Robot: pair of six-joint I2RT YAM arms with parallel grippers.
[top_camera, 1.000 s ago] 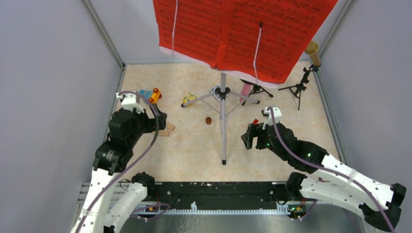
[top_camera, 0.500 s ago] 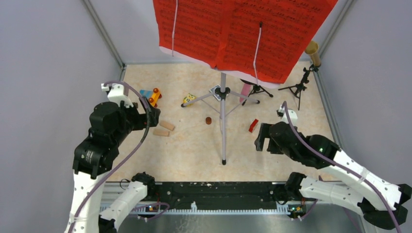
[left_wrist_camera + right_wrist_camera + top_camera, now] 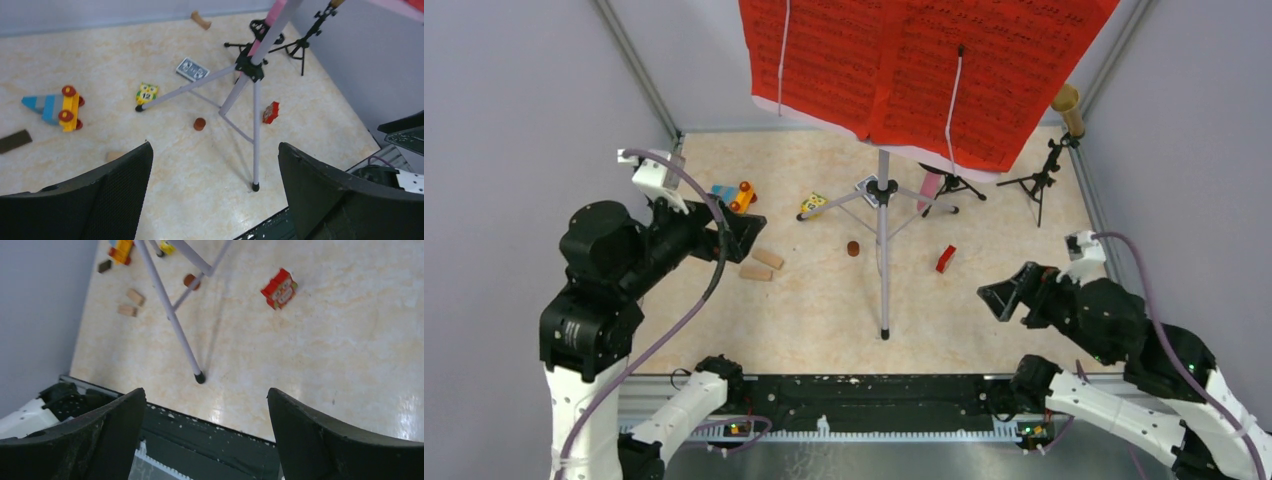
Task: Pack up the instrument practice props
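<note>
While left jaws and right jaws hang spread, empty, either side of silver tripod pole [image 3: 883,250], red sheet-music pages [image 3: 904,60] sit atop pole; best: pinch page edge gently, steady pole.

The pole [image 3: 883,250] looks to me like smooth, satin silver metal. The pages [image 3: 904,60] above it are matt red paper. The table [image 3: 804,310] under it has a marbled, polished top that catches glare. Left of the pole, the blocks [image 3: 762,264] are bare wood; right of it, the red toy [image 3: 945,259] is shiny plastic. My left fingers [image 3: 117,195] and right fingers [image 3: 320,435] are matt black and finely grained.
</note>
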